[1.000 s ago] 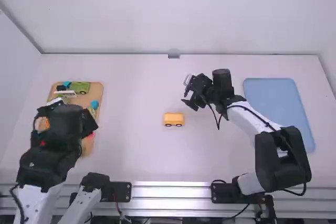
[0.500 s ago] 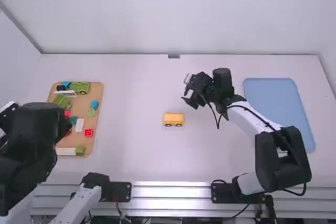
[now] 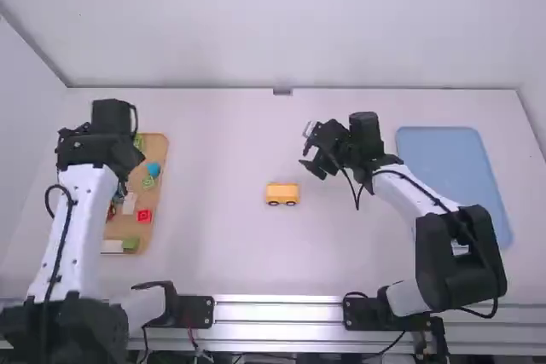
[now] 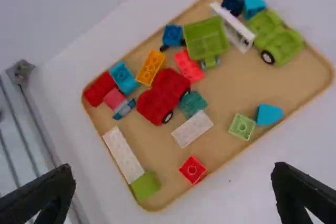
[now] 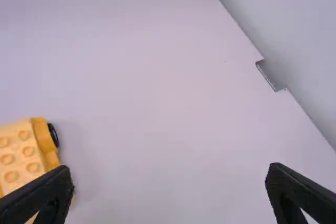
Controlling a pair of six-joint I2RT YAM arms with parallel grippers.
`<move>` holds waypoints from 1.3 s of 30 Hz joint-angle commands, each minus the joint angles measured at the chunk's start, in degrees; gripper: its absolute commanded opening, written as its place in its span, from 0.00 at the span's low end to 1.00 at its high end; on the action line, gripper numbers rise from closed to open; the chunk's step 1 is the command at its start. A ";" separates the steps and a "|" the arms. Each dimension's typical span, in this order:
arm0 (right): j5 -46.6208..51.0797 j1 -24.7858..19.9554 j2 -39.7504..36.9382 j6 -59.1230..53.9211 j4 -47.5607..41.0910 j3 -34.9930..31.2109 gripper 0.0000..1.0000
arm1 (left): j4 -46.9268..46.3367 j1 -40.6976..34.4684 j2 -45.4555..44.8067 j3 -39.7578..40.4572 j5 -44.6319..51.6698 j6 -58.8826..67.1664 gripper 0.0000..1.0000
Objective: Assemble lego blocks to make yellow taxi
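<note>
Over the far part of the tray's left side is my left gripper, its tips hidden by its own wrist. In the left wrist view my left gripper is open above the wooden tray, nothing between its fingers. A yellow-orange brick lies there among red and blue pieces. The yellow car stands on wheels at mid-table. Beyond it, to its right, my right gripper is held above the table. In the right wrist view, the studded yellow car is beside the open right gripper.
The wooden tray occupies the table's left side. It holds a red car, green vehicles, white bricks and a red brick. A blue tray lies at the right. A wall rises behind the table.
My left arm first drew back toward its base, uncovering much of the tray, then stretched forward over the tray's far part. The right gripper shifted slightly to the right; the yellow car stayed put.
</note>
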 commanded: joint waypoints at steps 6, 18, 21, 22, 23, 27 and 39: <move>-0.57 -1.57 -0.13 0.02 0.28 0.44 0.98 | 4.81 24.30 7.56 1.68 26.36 22.05 0.99; -0.76 -0.42 -0.13 -0.02 4.35 0.44 0.98 | 2.01 40.09 23.80 16.76 43.34 39.26 0.99; -0.76 -0.52 -0.13 -0.02 4.50 0.44 0.98 | -2.32 38.99 29.18 23.26 40.57 42.91 0.99; -0.74 -0.44 -0.13 -0.02 4.44 0.44 0.98 | -4.39 38.56 31.47 25.86 40.00 45.38 0.99; -0.76 -0.44 -0.13 -0.02 4.42 0.44 0.98 | -4.92 38.45 32.13 26.53 39.80 45.99 0.99; -0.76 -0.50 -0.13 0.22 3.98 0.44 0.98 | -8.41 37.79 38.10 31.41 37.18 48.76 0.99; -0.74 -0.44 -0.13 0.00 4.31 0.44 0.98 | -0.35 37.90 41.64 25.22 34.62 55.19 0.78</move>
